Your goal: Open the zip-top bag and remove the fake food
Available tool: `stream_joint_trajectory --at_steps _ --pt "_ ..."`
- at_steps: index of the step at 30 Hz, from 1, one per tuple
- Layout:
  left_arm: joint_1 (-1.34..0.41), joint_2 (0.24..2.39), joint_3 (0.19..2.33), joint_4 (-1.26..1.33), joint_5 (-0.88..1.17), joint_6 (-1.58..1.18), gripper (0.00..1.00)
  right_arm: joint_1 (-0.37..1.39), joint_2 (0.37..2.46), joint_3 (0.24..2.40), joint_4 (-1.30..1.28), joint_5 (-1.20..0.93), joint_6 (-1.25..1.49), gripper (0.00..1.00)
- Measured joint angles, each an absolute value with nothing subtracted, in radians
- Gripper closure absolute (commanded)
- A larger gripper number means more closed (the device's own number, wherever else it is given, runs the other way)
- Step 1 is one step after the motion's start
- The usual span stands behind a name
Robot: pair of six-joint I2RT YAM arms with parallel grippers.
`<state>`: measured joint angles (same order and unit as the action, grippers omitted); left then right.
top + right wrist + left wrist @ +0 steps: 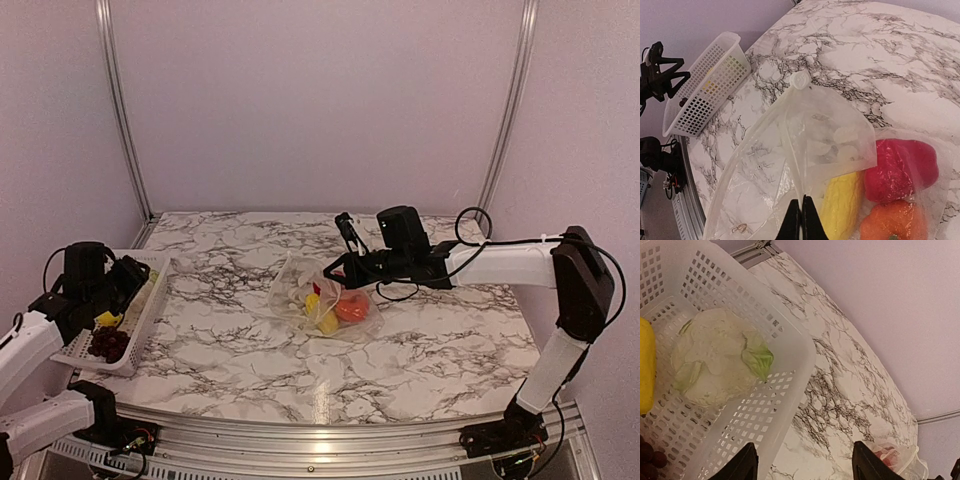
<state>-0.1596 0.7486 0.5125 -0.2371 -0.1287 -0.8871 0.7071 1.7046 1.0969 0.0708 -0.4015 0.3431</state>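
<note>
The clear zip-top bag lies mid-table, its mouth edge pinched and lifted by my right gripper, which is shut on the plastic. Inside the bag lie pieces of the fake food: a yellow one, a red one and an orange one. My left gripper is open and empty above the right rim of the white basket. In the basket sit a cream-green knobbly lump, a yellow piece and dark grapes.
The white lattice basket stands at the table's left edge, with grapes and a yellow piece in it. The right arm reaches in from the right over the marble top. A cable loops behind it.
</note>
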Motion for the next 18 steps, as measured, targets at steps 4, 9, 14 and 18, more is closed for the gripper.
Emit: stream_joint_trajectory --at_steps 4,9,14,18 --pt "-0.188 0.824 0.512 -0.083 0.004 -0.838 0.37 0.707 1.705 1.097 0.072 -0.413 0.343 1.0" --pt "-0.293 0.901 0.512 0.087 0.099 -0.787 0.4 0.707 1.705 1.097 0.075 -0.427 0.344 1.0" --pt "-0.472 1.069 0.554 0.216 0.144 -0.744 0.46 0.707 1.705 1.109 0.075 -0.44 0.344 1.0" --pt "-0.572 1.221 0.629 0.281 0.162 -0.735 0.51 0.707 1.704 1.117 0.076 -0.444 0.345 1.0"
